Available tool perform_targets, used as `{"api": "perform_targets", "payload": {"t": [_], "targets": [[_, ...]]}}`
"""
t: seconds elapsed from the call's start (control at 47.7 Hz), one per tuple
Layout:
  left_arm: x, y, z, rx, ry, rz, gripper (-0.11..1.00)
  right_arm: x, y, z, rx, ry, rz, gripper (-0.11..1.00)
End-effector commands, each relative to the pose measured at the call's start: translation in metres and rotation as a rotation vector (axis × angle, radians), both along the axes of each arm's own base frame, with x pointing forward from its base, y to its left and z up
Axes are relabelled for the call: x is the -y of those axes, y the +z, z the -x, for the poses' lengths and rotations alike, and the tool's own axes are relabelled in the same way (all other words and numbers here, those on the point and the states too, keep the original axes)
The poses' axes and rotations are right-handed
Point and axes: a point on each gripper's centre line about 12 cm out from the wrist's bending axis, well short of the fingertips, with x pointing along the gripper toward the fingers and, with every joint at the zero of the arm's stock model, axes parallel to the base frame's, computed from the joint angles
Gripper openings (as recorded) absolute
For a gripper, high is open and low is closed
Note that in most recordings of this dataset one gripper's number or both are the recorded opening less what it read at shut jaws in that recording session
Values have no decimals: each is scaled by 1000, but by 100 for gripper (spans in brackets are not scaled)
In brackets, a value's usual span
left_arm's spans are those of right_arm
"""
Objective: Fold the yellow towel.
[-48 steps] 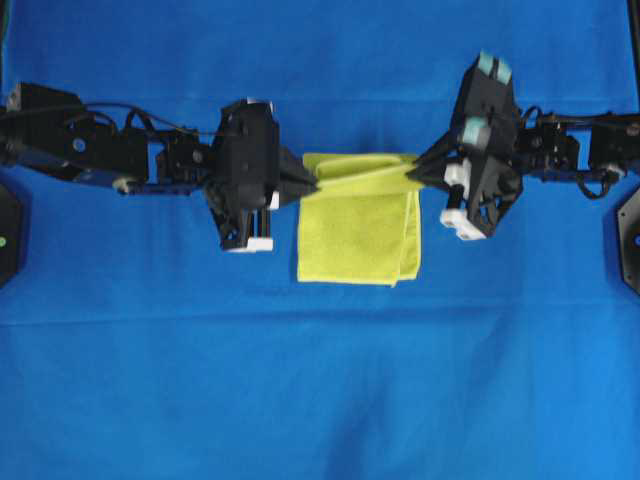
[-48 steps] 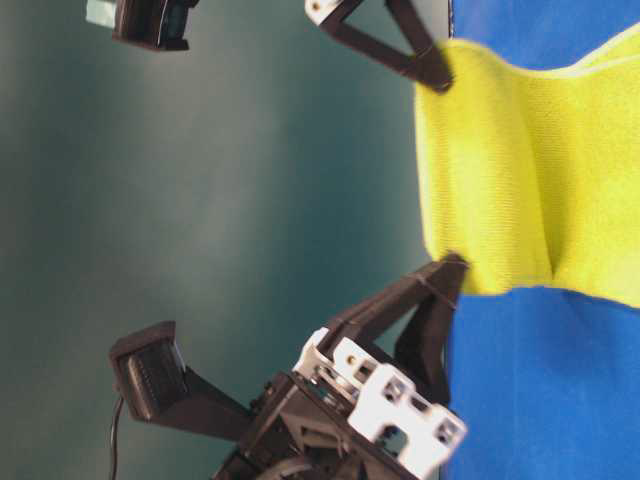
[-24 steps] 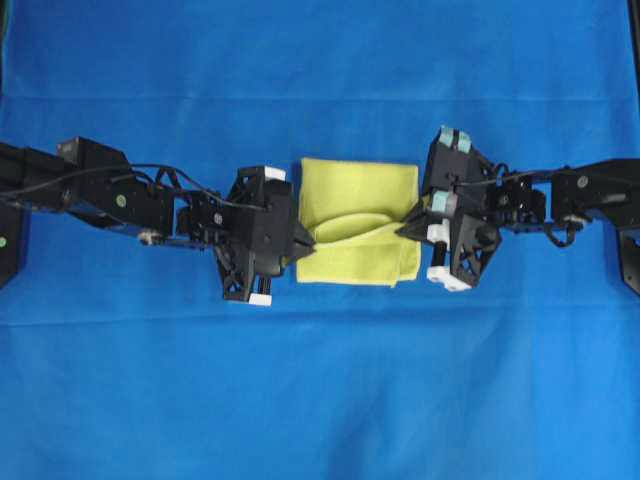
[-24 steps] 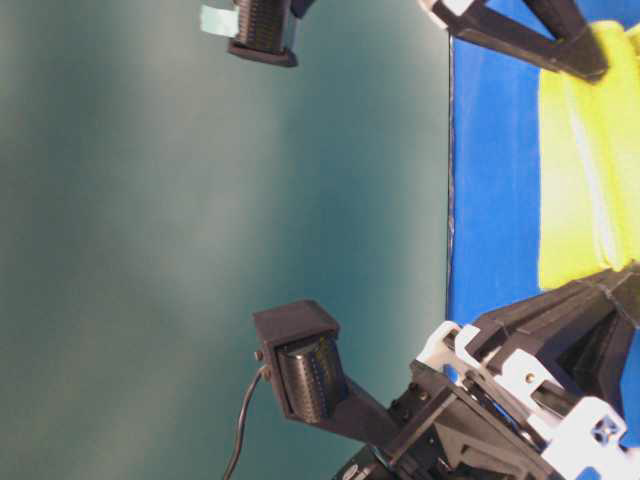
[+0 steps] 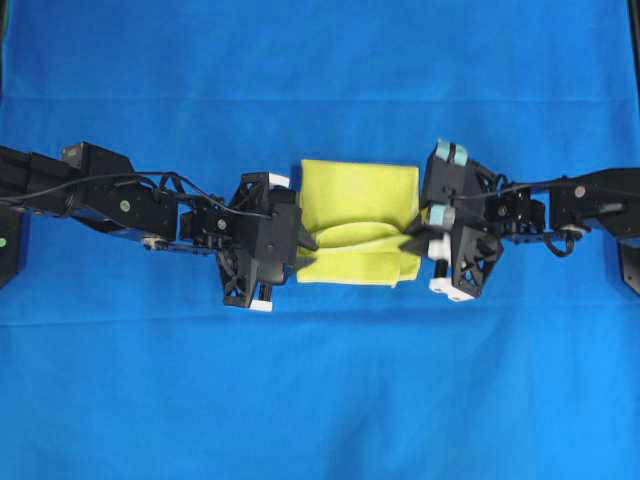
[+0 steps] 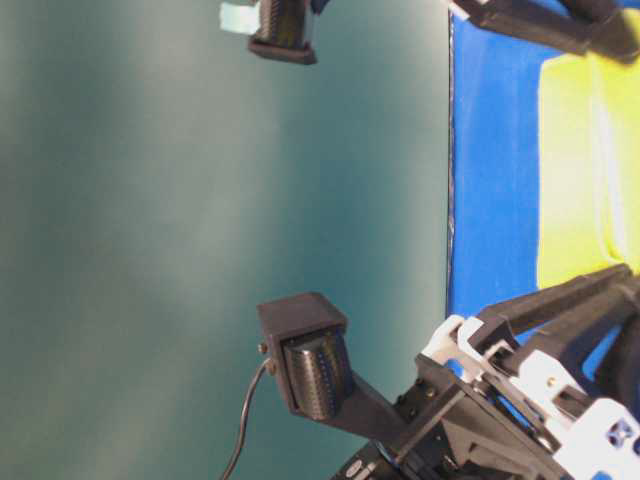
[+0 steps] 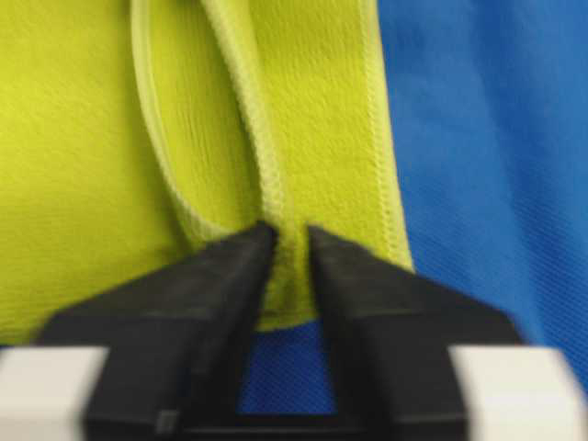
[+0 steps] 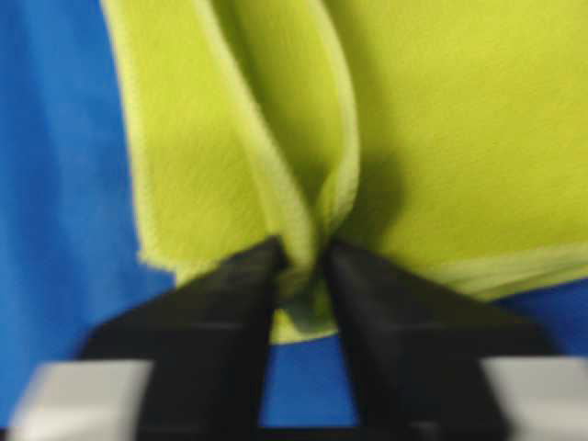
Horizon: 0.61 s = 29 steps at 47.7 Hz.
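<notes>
At three o'clock you see the yellow towel (image 6: pixel 585 170) lying on the blue cloth (image 6: pixel 492 170), a paler crease running along it. At five o'clock a black gripper (image 6: pixel 600 300) with white fittings reaches in, its dark fingers (image 6: pixel 560 300) over the towel's near edge; you cannot tell whether they touch it. At one o'clock another black gripper finger (image 6: pixel 545 25) crosses the towel's far corner. A black wrist camera (image 6: pixel 310 360) with a cable sits at six o'clock, a second camera (image 6: pixel 283 28) at twelve, against the teal backdrop (image 6: pixel 150 240).
</notes>
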Motion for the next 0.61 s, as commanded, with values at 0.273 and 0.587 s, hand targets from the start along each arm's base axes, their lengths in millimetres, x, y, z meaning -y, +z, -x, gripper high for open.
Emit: {"api": "perform_targets", "payload": {"t": [0.273, 0.587], "targets": [[13, 28, 2, 30, -16, 22, 58, -19, 17, -6, 21, 41, -23, 61], [42, 105, 31, 96, -99, 33, 58, -28, 86, 8, 121, 85, -36, 61]]}}
